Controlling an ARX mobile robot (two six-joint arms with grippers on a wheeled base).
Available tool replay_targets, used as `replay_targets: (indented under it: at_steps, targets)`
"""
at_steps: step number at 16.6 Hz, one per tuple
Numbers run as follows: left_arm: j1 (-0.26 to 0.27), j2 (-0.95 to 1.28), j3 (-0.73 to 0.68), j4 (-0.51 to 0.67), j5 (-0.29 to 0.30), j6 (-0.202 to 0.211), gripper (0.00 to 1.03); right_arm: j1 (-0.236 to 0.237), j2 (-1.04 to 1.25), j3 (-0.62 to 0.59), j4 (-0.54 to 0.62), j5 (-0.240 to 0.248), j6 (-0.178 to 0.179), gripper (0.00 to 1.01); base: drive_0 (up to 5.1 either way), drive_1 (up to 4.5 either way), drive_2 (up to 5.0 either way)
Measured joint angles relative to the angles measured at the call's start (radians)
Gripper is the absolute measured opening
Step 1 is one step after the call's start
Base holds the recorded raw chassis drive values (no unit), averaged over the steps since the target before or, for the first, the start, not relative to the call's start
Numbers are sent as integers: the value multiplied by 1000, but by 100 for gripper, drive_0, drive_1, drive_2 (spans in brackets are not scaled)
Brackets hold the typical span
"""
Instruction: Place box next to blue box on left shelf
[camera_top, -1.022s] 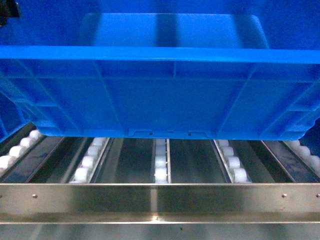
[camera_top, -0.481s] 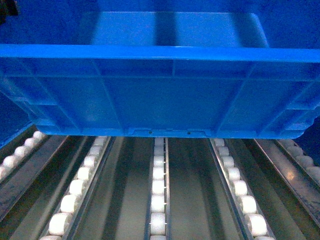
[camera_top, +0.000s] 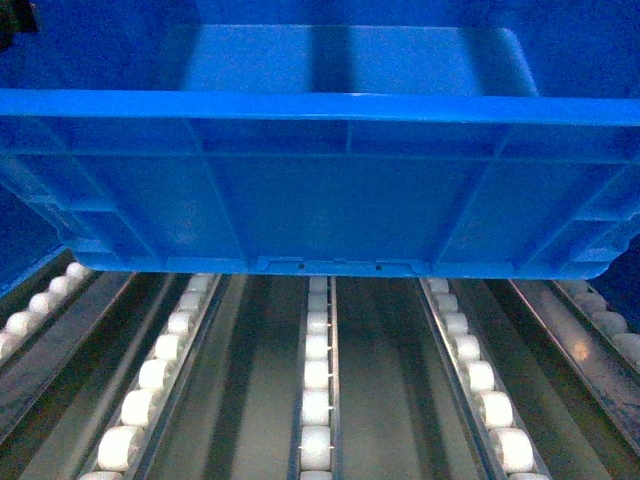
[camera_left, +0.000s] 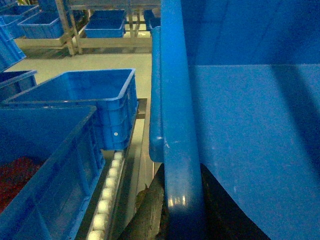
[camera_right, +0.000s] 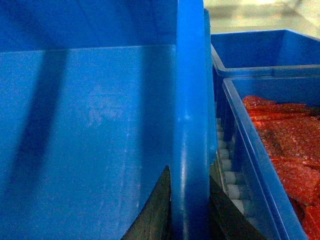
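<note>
I hold an empty blue box (camera_top: 320, 190) by its two side rims, raised above the roller lanes (camera_top: 316, 400) of the shelf. My left gripper (camera_left: 182, 202) is shut on the box's left rim (camera_left: 175, 100), one dark finger on each side of the wall. The right gripper (camera_right: 190, 210) is shut the same way on the right rim (camera_right: 190, 100). To the left of the held box stands another blue box (camera_left: 50, 165) with red contents, its wall showing at the head view's left edge (camera_top: 20, 240). A narrow roller strip (camera_left: 107, 190) separates the two.
An empty blue box (camera_left: 90, 97) stands behind the left neighbour. On the right sits a blue box of red packets (camera_right: 280, 145), with another blue box (camera_right: 260, 50) behind it. More blue boxes on racks (camera_left: 105, 25) stand across the floor.
The shelf's steel front rail has dropped out of the head view, and the roller lanes now fill the bottom of it. The box stays in both grippers above the rollers.
</note>
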Motion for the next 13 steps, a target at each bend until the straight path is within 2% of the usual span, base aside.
replay_targets:
  at_steps: [13]
  targets:
    - [0, 0, 0, 0, 0, 0, 10, 0, 0, 0, 0, 0, 0, 9, 0, 0, 0]
